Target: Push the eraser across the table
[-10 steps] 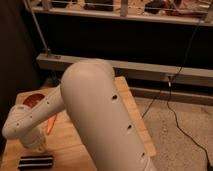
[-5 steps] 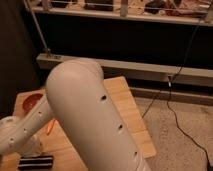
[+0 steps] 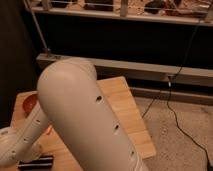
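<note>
— Any words or numbers to read here?
— None. Nothing legible stands on the white arm (image 3: 85,115), the table (image 3: 126,102) or the black eraser (image 3: 36,162).
— And on the gripper?
— It is partly hidden by the arm at the lower left, just above the eraser.

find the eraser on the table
Camera view, bottom left: the eraser lies on the table just below the claw, left of the big arm.
</note>
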Available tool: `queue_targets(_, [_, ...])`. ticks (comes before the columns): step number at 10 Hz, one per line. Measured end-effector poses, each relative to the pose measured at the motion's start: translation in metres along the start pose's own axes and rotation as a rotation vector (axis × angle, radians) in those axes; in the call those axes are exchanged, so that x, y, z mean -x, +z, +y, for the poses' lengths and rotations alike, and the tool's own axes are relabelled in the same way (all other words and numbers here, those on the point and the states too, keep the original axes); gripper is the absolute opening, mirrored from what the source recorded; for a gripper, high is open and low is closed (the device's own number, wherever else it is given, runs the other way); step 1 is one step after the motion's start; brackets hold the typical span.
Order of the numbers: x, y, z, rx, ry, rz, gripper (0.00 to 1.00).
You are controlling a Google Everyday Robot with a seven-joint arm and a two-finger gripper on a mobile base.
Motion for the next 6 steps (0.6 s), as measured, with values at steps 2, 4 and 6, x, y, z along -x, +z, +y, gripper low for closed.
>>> queue_targets(2, [-0.0021, 0.0049, 0.0032, -0.021, 0.0, 0.004, 0.0])
queue_targets(4, [-0.0002, 0.0075, 0.005, -0.026, 0.013, 0.004, 0.0])
queue_targets(6, [0.0025, 0.0089, 0.0121, -0.006, 0.016, 0.011, 0.0])
